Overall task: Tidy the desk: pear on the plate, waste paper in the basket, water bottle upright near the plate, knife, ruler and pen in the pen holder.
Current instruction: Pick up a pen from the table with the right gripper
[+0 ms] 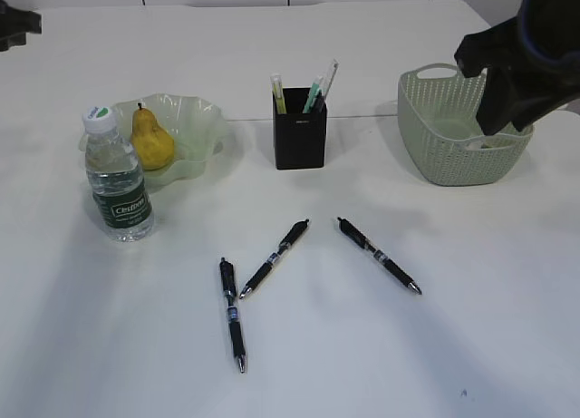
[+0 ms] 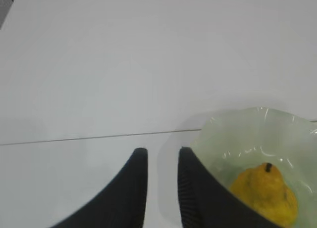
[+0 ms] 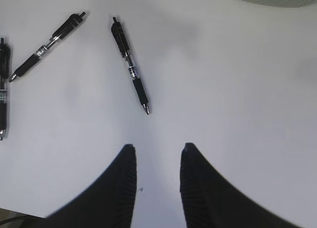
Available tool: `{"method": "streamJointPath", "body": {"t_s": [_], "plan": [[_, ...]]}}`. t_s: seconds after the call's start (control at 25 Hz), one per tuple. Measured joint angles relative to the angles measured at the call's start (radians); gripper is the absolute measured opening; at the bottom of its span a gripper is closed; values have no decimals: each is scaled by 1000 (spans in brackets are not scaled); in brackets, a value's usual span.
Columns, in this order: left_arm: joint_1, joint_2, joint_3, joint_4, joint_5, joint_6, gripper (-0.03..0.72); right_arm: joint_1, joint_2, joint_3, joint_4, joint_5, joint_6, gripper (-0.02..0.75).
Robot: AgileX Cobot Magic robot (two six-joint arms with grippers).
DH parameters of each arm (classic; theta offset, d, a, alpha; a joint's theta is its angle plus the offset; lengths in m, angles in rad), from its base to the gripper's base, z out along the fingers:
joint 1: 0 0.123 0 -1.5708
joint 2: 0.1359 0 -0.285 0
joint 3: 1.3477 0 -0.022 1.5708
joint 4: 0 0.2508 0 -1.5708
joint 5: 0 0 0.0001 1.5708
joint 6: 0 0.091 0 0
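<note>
Nearest us on the white table (image 1: 72, 345), we see three black pens: the left pen (image 1: 232, 314), the middle pen (image 1: 275, 258) and the right pen (image 1: 379, 256), all lying apart. Further back the water bottle (image 1: 117, 175) stands upright, touching the plate (image 1: 201, 128); its green label reads "C'estbon". The yellow pear (image 1: 151, 140) sits on the plate. Beyond are the black pen holder (image 1: 299, 132) and green basket (image 1: 458, 123). Our left gripper (image 2: 163, 156) and right gripper (image 3: 157, 154) hover spread, empty.

White table (image 1: 381, 345) carries plate (image 1: 195, 119), bottle (image 1: 118, 178), holder (image 1: 299, 132), basket (image 1: 453, 132), three pens (image 1: 376, 255).
</note>
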Motion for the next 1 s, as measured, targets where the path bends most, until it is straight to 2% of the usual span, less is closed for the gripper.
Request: {"method": "streamJointPath", "body": {"t_s": [0.16, 0.28, 0.8, 1.0], "plan": [[0, -113, 188, -4, -35, 0, 146, 0, 0, 0, 0, 0, -2, 260], [0, -183, 285, -4, -45, 0, 147, 0, 0, 0, 0, 0, -4, 260], [0, -500, 478, -8, -19, 0, 152, 0, 0, 0, 0, 0, -4, 260], [0, -636, 624, -43, -97, 0, 152, 0, 2, 0, 0, 0, -4, 260]]}}
